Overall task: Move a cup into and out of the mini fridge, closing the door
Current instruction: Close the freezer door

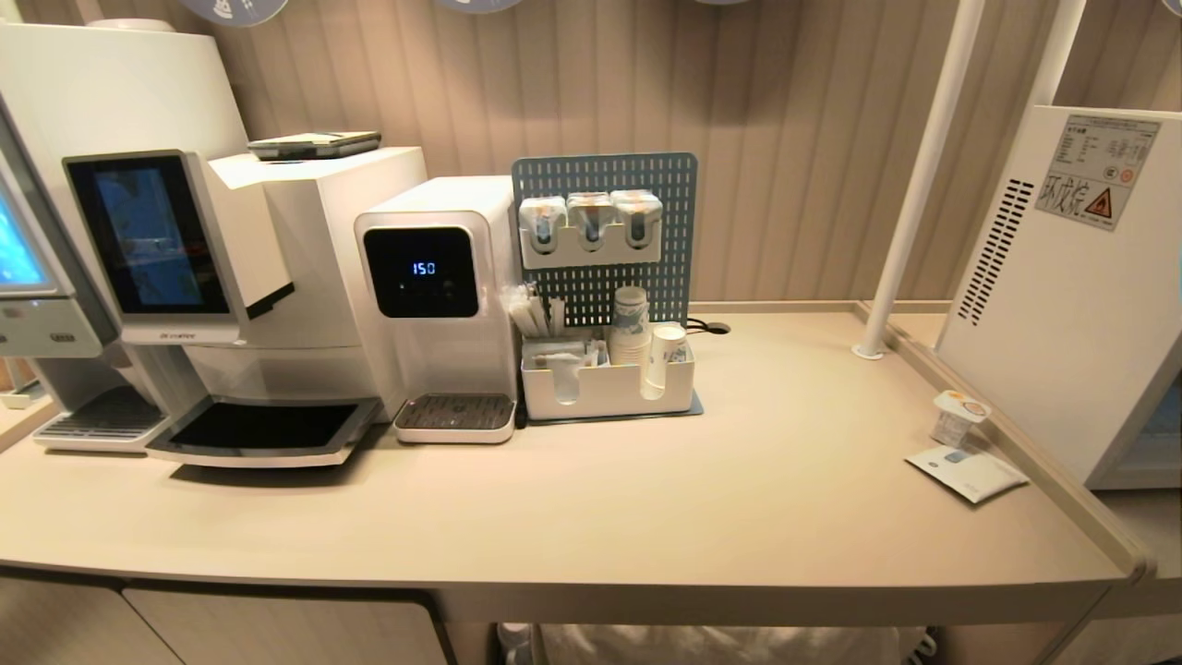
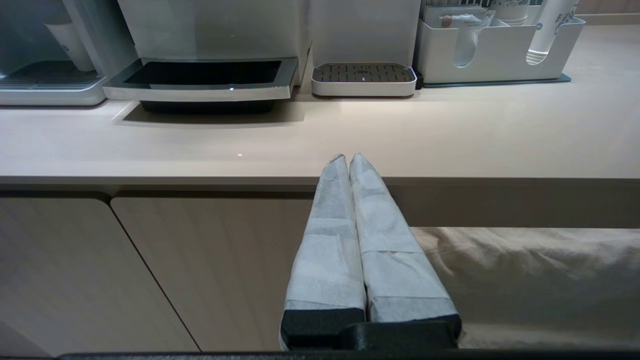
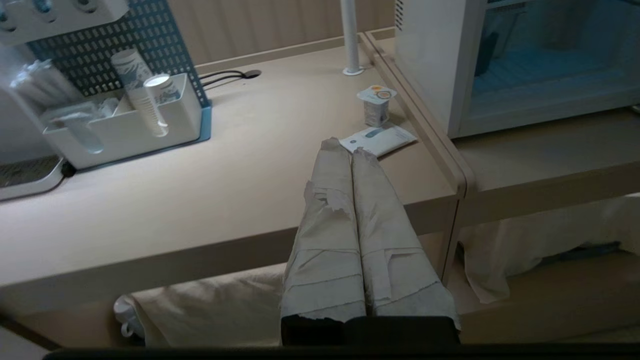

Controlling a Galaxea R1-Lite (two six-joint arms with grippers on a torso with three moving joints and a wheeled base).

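We are facing the long beige counter [image 1: 646, 499], and the biggest thing on our right is the mini fridge [image 1: 1062, 305], standing on a lower ledge just past the counter's raised right edge. From the head we are seeing only its white vented side; through the right wrist camera we are seeing the door [image 3: 555, 60], its dark glass front seeming to sit flat against the cabinet, though we cannot be sure it is latched. On the left, the coffee machine [image 1: 231, 277] and the water dispenser [image 1: 439, 296] are lining the far wall, with the cup organiser [image 1: 605, 383] just right of them.

The cup [image 1: 958, 417] is standing upright near the counter's right edge, close to the fridge and just beyond a flat white sachet [image 1: 965, 471] — near it, perhaps touching.

We are keeping both arms low at the near side of the counter, outside the head view: the left gripper [image 2: 348, 159] has its taped fingers pressed together on nothing, and the right gripper [image 3: 345, 147], pointing toward the sachet and cup, is likewise closed and empty.

We are judging the cup light, thin-walled and easily crushed or tipped — so we are planning a gentle hold across its body below the wider lid rim.
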